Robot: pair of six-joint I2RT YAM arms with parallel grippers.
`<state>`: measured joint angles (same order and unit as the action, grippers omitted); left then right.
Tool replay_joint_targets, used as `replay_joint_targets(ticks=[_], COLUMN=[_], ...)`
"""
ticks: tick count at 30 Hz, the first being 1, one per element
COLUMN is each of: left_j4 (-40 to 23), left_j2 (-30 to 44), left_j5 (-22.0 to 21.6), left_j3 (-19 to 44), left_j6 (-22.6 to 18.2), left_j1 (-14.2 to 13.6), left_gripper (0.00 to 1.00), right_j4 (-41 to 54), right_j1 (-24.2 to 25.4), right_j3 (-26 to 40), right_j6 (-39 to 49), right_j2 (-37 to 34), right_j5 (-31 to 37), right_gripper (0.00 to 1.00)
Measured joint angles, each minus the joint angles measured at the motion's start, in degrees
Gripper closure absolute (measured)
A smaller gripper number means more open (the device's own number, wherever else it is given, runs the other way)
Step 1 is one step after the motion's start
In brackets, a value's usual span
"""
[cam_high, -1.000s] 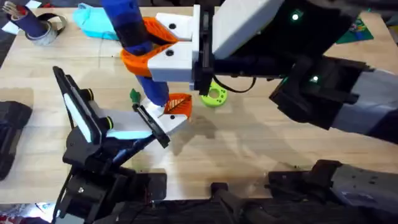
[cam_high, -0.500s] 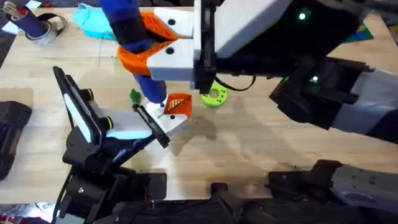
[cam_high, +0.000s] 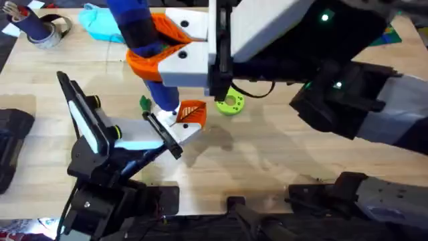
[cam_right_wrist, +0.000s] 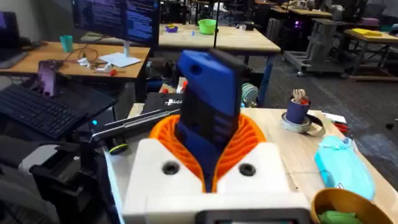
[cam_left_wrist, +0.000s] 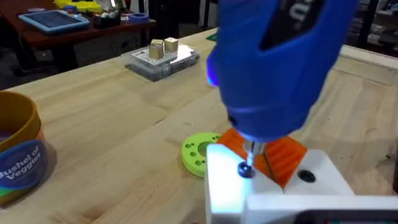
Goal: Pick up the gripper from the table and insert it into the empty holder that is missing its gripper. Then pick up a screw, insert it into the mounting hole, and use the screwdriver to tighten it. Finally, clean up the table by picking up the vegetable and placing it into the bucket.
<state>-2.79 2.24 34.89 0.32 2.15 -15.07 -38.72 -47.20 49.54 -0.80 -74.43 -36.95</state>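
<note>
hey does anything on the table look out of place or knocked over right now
Nothing stands out. The right gripper holds the screwdriver upright, its bit on a screw in the white holder. The bucket stands upright, and the green disc lies flat nearby.

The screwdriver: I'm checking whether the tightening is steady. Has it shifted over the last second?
Yes, slightly. The screwdriver has drifted a little left against the green disc, then held still.
</note>
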Motion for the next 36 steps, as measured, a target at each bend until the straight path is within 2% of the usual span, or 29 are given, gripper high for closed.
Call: replay_joint_targets(ticks=[36], left_j4=[0.0], left_j2=[0.0], left_j5=[0.0], left_j3=[0.0], left_j6=[0.0], left_j1=[0.0], left_gripper=[0.984], right_j4=[-0.6], right_j1=[0.0], right_j3=[0.0], right_j6=[0.8], right_j2=[-1.6], right_j5=[0.0], right_gripper=[0.956])
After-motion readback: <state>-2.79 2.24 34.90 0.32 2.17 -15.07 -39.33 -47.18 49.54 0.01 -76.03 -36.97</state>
